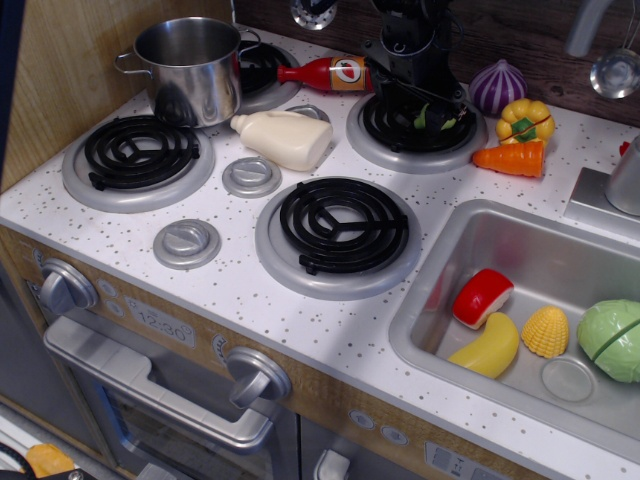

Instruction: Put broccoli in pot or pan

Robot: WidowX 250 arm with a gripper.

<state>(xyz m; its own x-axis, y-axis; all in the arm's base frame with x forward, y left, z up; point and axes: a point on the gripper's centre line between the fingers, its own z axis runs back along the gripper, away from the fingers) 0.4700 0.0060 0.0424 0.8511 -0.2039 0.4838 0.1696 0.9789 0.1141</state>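
Mostly hidden, broccoli (432, 118) on the rear burner (415, 128), tool (433, 112) over it (grip unclear), pot (190, 68) well apart.

Dark wood backsplash (500, 30); light wood side wall (70, 60).

Speckled counter (250, 300): cream bottle (284, 137), carrot (511, 158).

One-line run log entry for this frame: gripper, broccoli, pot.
gripper: down over broccoli, closure unclear | broccoli: on back-right burner, mostly hidden | pot: back-left, no broccoli visible inside | step: grasp in progress
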